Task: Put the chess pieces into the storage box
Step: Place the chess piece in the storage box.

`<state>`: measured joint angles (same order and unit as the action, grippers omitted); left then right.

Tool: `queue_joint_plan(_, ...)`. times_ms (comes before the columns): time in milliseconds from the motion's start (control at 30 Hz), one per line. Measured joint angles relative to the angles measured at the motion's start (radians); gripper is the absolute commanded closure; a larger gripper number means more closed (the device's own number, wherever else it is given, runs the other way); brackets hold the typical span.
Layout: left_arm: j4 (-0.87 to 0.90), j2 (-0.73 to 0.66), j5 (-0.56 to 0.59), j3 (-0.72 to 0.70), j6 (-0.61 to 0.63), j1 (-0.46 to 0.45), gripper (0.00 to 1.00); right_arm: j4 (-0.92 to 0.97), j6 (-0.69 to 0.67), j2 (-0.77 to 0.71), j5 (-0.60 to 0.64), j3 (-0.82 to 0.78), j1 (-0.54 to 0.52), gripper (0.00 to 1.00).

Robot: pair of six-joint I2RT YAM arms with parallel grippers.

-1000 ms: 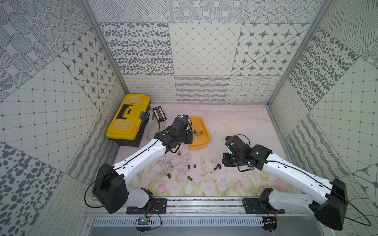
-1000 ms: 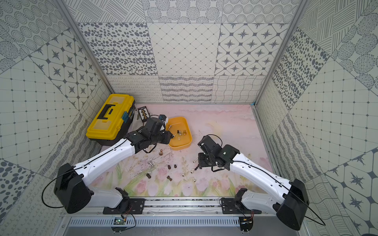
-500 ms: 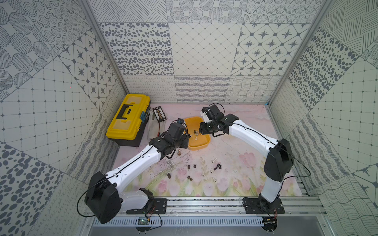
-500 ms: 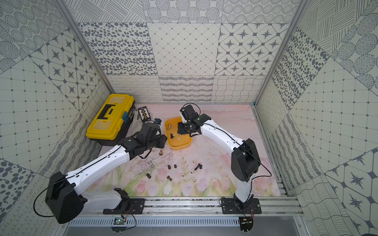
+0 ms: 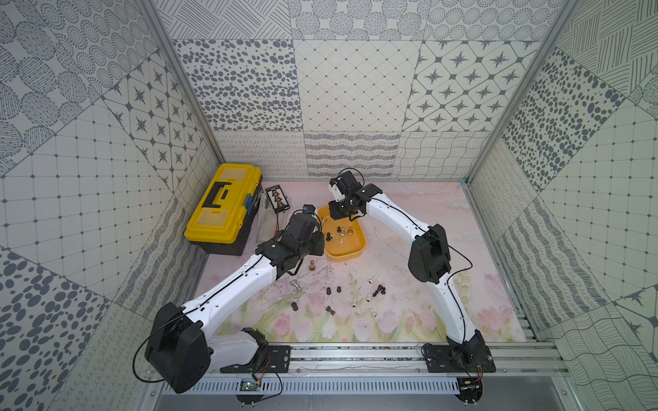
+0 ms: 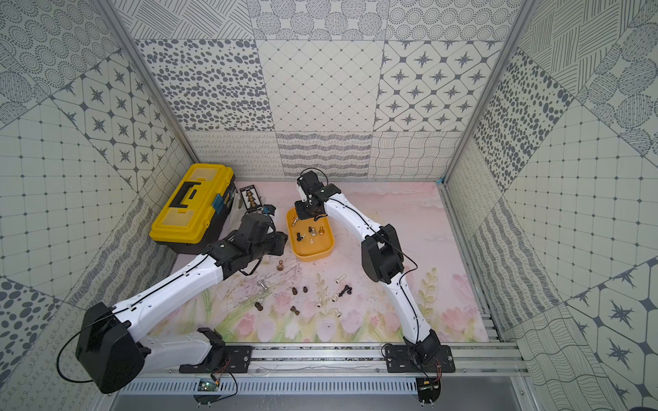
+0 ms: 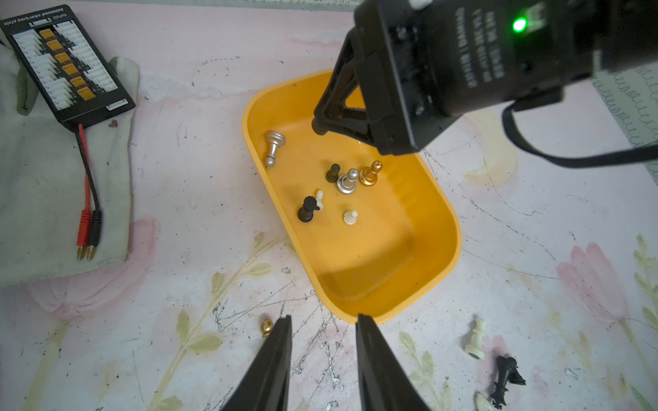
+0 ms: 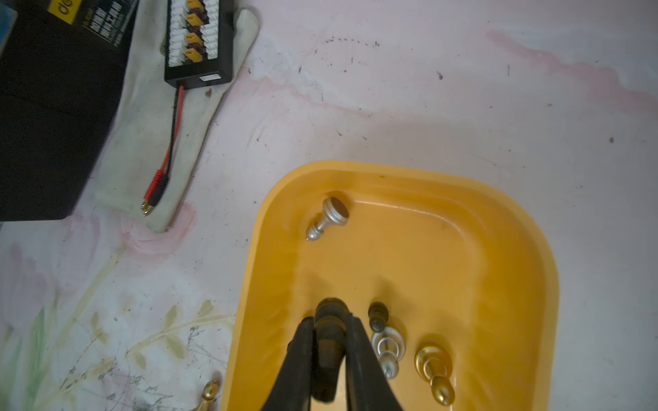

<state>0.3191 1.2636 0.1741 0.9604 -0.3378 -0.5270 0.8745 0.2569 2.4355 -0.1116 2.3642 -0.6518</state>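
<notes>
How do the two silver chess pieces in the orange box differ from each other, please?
Pose: the corner silver piece lies on its side, while the middle silver piece stands upright.
Place: the corner silver piece lies alone near a wall of the box, while the middle silver piece stands close between a dark piece and a gold piece.
Both are silver metal and already inside the box.

right gripper crowding storage box far end, near end bare
</notes>
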Motion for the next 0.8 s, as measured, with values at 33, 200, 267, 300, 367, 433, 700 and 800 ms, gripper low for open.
queue_joint_plan(33, -0.001, 0.000, -0.002, -0.002, 0.000, 0.000, 0.64, 0.014, -0.005, 0.028, 0.002, 0.040, 0.003, 1.00)
queue_joint_plan(200, -0.003, 0.000, -0.010, -0.003, 0.000, 0.005, 0.64, 0.063, -0.023, 0.150, 0.007, 0.197, 0.027, 1.00)
queue_joint_plan(267, -0.007, 0.000, -0.013, -0.007, 0.000, 0.005, 0.64, 0.068, -0.022, 0.180, 0.007, 0.227, 0.035, 1.00)
queue_joint_plan(300, -0.009, 0.000, -0.014, -0.008, 0.000, 0.005, 0.64, 0.072, -0.022, 0.190, 0.007, 0.234, 0.038, 1.00)
queue_joint_plan(367, -0.016, 0.000, -0.018, -0.011, 0.000, 0.005, 0.64, 0.074, -0.022, 0.203, 0.008, 0.241, 0.043, 1.00)
queue_joint_plan(433, -0.019, 0.000, -0.025, -0.013, -0.001, 0.005, 0.64, 0.075, -0.022, 0.216, 0.009, 0.246, 0.048, 0.92)
queue_joint_plan(700, -0.027, 0.008, -0.043, -0.013, -0.003, 0.005, 0.64, 0.089, -0.026, 0.234, 0.013, 0.257, 0.047, 0.69)
queue_joint_plan(800, -0.024, 0.019, -0.055, -0.005, -0.003, 0.005, 0.63, 0.111, -0.027, 0.228, 0.016, 0.257, 0.046, 0.65)
